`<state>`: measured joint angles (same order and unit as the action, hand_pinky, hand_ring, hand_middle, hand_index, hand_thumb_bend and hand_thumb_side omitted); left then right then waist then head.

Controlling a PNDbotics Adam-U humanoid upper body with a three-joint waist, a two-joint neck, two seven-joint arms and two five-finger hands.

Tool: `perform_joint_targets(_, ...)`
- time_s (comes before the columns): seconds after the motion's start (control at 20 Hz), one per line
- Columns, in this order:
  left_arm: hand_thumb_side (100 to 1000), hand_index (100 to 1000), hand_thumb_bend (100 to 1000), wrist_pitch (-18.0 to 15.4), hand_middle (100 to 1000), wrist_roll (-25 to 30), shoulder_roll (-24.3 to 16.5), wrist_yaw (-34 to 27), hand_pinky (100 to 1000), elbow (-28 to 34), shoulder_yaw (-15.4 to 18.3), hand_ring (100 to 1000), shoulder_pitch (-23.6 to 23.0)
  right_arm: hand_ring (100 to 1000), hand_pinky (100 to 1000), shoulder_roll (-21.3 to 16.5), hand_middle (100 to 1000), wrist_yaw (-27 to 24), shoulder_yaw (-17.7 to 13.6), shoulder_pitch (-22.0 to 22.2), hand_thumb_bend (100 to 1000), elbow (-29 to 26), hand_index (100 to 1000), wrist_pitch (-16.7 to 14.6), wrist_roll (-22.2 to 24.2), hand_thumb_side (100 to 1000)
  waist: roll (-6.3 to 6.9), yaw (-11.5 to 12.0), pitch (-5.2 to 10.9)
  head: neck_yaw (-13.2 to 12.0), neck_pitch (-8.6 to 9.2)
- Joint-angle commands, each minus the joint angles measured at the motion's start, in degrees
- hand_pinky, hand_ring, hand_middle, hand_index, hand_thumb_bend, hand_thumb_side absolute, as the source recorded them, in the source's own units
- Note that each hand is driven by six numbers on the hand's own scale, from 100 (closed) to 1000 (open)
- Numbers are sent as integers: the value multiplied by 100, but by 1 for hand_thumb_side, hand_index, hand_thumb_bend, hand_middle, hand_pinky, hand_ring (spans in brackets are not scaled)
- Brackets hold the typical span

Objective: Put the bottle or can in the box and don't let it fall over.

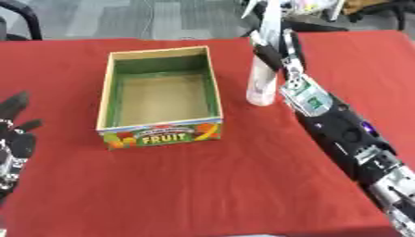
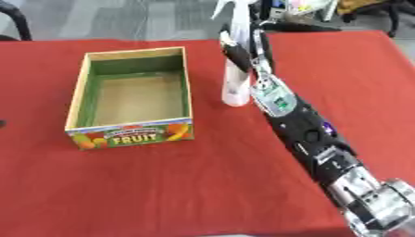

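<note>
Right arm stretches diagonally from lower right toward upper centre, its robot hand [image 2: 243, 53] curled around the upright spray bottle [image 2: 235, 88] standing on the red worktop [image 2: 203, 185], just right of the box [image 2: 129, 97]. Left robot hand [image 1: 15, 134] rests at left edge, fingers spread.

Both eyes looking steeply down from head height onto red table [image 1: 203, 185], facing away from robot toward grey floor beyond far edge. Right eye sitting slightly rightward: fruit box [image 2: 129, 97] shifting left there. Views sharing box, spray bottle [image 2: 236, 69], right arm; left hand [image 1: 15, 134] seemingly showing only in left eye view.
</note>
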<state>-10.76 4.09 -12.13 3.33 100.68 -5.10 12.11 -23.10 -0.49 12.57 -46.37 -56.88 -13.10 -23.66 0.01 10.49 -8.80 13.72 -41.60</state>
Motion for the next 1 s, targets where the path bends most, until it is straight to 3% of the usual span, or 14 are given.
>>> perform_joint_targets(0.05,685,909,557,-3,909,-36,-36,25,841,101,44,1000,52,305,290,-163,741,76,61,-245,100,-485,170,42,95,470,-3,-7,94,1,76)
perform_joint_targets(0.3,683,908,557,-1,908,-73,-29,57,841,90,82,1000,40,306,293,-204,714,-22,249,-630,100,-1234,174,296,375,470,-13,42,115,102,119)
perform_joint_targets(0.5,680,907,555,-6,907,-69,-4,76,841,90,74,1000,63,314,300,-106,712,-52,335,-997,100,-1427,179,458,565,470,-10,209,110,310,203)
perform_joint_targets(0.75,677,907,556,-16,906,-49,61,80,841,107,57,1000,141,338,323,246,730,-103,349,-1219,100,-1064,194,279,612,470,11,558,41,657,336)
perform_joint_targets(1.0,671,905,557,-17,903,-165,77,78,839,137,149,1000,168,369,352,644,777,-179,328,-1137,100,-306,231,-69,531,470,20,735,-19,848,401)
